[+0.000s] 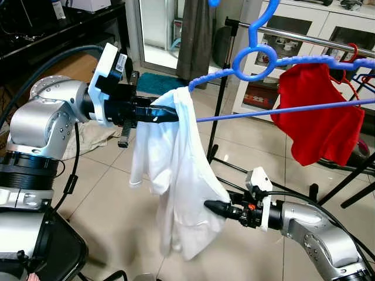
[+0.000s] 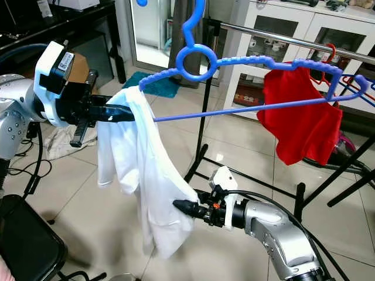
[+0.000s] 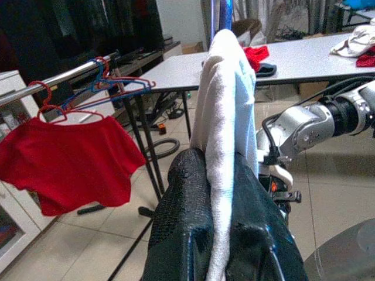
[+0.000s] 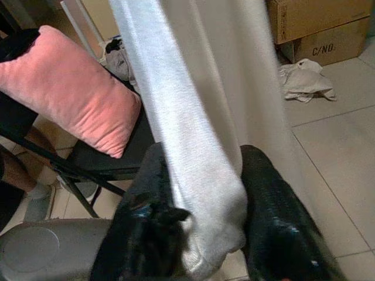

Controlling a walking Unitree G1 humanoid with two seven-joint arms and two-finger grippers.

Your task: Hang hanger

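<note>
While the left gripper clamps the white shirt on the blue hanger, the right gripper pinches its hem.

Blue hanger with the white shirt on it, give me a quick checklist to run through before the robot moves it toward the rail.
1. Left gripper grips the white shirt at the end of the blue hanger: ok, jaws shut on cloth.
2. Right gripper holds the shirt's lower part: ok.
3. Shirt seated on both hanger arms: not ok, bunched at one end.
4. Hook free: cannot tell, top cut off.
5. Rail space beside the red shirt: ok.
</note>
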